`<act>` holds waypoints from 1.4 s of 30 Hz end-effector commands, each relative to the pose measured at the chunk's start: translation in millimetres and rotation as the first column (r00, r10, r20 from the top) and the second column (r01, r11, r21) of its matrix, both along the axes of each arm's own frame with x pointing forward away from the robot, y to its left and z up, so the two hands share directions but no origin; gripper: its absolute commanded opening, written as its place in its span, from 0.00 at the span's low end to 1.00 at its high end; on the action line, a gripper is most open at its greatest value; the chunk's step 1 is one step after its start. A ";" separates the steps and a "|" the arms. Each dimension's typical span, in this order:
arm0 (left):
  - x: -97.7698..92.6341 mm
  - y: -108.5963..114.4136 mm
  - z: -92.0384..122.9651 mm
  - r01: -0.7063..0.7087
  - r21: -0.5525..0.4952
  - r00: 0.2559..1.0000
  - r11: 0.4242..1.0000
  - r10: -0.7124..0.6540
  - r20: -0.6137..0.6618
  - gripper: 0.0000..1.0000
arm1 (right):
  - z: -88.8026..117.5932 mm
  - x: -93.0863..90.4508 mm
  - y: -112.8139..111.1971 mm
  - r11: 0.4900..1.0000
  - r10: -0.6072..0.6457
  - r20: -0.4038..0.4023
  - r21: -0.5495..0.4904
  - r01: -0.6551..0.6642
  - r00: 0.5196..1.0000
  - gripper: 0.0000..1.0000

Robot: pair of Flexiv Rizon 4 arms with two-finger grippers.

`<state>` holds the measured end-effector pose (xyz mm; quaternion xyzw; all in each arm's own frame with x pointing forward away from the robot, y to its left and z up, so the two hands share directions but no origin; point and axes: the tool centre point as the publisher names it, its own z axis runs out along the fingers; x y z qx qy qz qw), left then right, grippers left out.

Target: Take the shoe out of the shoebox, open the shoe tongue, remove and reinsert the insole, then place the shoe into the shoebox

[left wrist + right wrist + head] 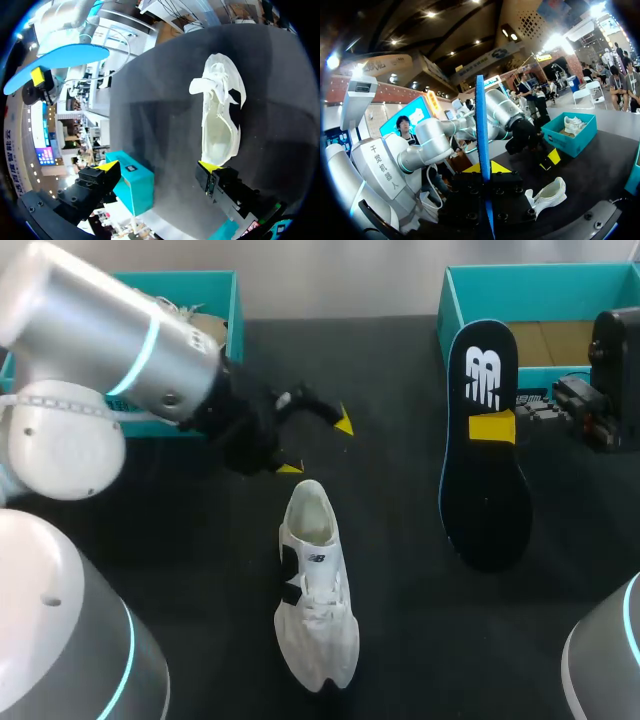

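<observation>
The white shoe (315, 585) lies on the black table, heel opening toward the back, toe toward the front. My left gripper (316, 446) hovers open just behind the heel, touching nothing. In the left wrist view the shoe (220, 110) lies ahead of one finger of the left gripper (160, 167). My right gripper (492, 427) is shut on the dark, blue-edged insole (485, 460), held up above the table's right side. In the right wrist view the insole (481, 145) stands edge-on between the yellow tips of the right gripper (484, 167), with the shoe (547, 192) beyond.
A teal shoebox (215, 300) stands at the back left, with something white inside. In the right wrist view this box (572, 132) holds a second white shoe. Another teal shoebox (460, 300) stands at the back right, behind the insole.
</observation>
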<state>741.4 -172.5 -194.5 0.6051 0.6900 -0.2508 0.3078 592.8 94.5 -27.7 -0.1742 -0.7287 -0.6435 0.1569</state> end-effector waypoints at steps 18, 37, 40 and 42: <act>14.7 8.9 35.5 0.161 -0.422 0.968 0.892 -0.059 0.245 1.00 | -0.4 1.6 1.5 1.000 0.002 -0.001 -0.001 -0.002 1.000 0.00; 32.1 -2.5 67.4 0.209 -0.600 0.952 0.772 -0.022 0.304 1.00 | -0.4 1.6 1.5 1.000 0.002 -0.001 -0.001 -0.002 1.000 0.00; 35.1 -0.8 72.0 0.203 -0.617 0.954 0.761 -0.010 0.301 1.00 | -3.2 23.4 4.6 0.999 0.037 -0.047 0.008 -0.037 0.998 0.00; 36.1 0.2 74.1 0.200 -0.617 0.953 0.761 -0.005 0.303 1.00 | -6.0 38.9 6.5 0.999 0.049 -0.077 -0.003 -0.049 0.996 0.00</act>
